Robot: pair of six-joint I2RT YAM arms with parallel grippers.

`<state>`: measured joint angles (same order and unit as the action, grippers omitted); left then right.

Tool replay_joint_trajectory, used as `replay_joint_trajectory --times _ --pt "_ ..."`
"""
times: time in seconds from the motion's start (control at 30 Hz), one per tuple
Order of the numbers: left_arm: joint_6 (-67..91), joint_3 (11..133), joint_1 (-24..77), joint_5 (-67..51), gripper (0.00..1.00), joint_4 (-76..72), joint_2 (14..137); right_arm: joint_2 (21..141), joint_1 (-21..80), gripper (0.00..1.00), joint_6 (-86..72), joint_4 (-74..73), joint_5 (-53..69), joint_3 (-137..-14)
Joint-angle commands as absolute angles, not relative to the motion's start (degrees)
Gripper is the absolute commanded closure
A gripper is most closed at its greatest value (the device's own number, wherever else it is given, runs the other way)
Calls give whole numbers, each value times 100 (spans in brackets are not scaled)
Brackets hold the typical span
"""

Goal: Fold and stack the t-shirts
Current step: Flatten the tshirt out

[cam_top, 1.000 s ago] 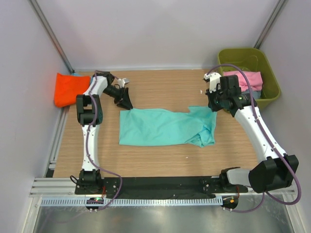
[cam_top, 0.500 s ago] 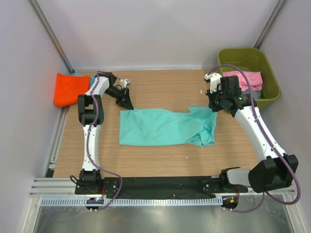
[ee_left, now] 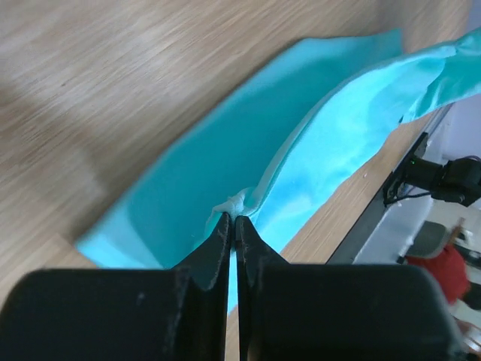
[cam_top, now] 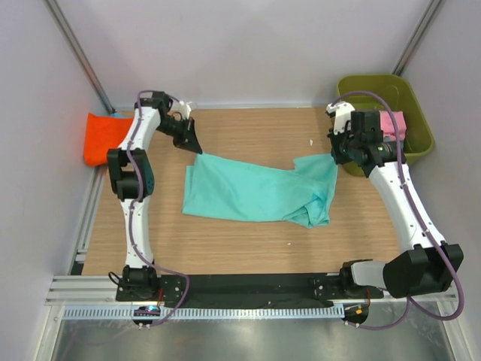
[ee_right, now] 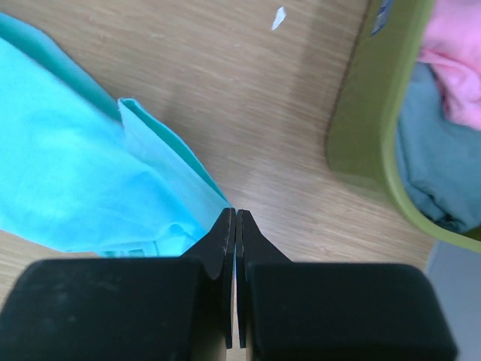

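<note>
Teal t-shirt (cam_top: 255, 192) lies spread across the middle of the wooden table (cam_top: 255, 128), long from left to right, with its right end bunched into loose folds. Its two far corners are raised off the wood.

At the far-left corner, the left gripper (cam_top: 194, 144) has its jaws pressed together on the cloth. The left wrist view shows a small pucker of teal fabric pinched between the black fingertips (ee_left: 222, 226), and the shirt falls away from there in a lifted ridge.

At the far-right corner, the right gripper (cam_top: 336, 154) is likewise clamped shut on the shirt's edge. In the right wrist view the fingers meet with the thin teal hem caught at their tips.

An orange t-shirt (cam_top: 101, 135) lies folded at the far-left edge of the table, well apart from the teal one. The olive-green bin (cam_top: 376, 86) stands at the far right, just beside the right gripper. It holds a pink t-shirt (cam_top: 392, 122) lying on a pale blue t-shirt (ee_right: 428, 173). A white scrap (cam_top: 310, 142) lies on the bare wood near the bin.
</note>
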<state>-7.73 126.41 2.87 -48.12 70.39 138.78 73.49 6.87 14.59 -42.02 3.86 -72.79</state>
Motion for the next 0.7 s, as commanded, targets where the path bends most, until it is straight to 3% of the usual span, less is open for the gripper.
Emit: replay_joint_trajectory --times 0.0,0.27,0.53,0.67 --pt "-642 12700 255 -4685 97 6812 12509 7137 519 99 1389 -3894 167 -7839" --pt "-563 12296 229 -4263 95 6618 10847 6979 229 99 1257 -3885 26 -8691" --pt "-317 12358 211 -3710 95 6163 9468 6917 185 99 976 -4280 61 -10387" --pt "-176 12138 220 -3140 100 5653 8450 6663 176 99 958 -4465 263 -10941"
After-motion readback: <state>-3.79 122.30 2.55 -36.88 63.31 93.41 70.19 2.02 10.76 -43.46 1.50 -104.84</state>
